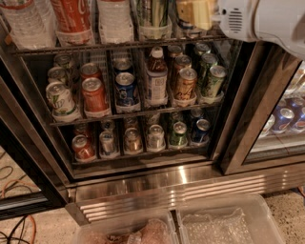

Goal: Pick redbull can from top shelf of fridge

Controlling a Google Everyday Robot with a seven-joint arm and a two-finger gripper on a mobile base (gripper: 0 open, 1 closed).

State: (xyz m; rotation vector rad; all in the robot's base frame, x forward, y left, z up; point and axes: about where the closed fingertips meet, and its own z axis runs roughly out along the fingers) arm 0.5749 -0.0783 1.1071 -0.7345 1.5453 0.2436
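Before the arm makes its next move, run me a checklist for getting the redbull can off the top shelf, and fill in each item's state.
1. Fridge door open, racks reachable: ok.
2. End effector at the level of the top shelf, near its right end: ok.
3. Redbull can in view: cannot tell; the end effector covers that spot.
4. Hold on the can: cannot tell.
5. Striped can just left of the end effector standing upright: ok.
6. Arm clear of the door frame on its way out: cannot tell.
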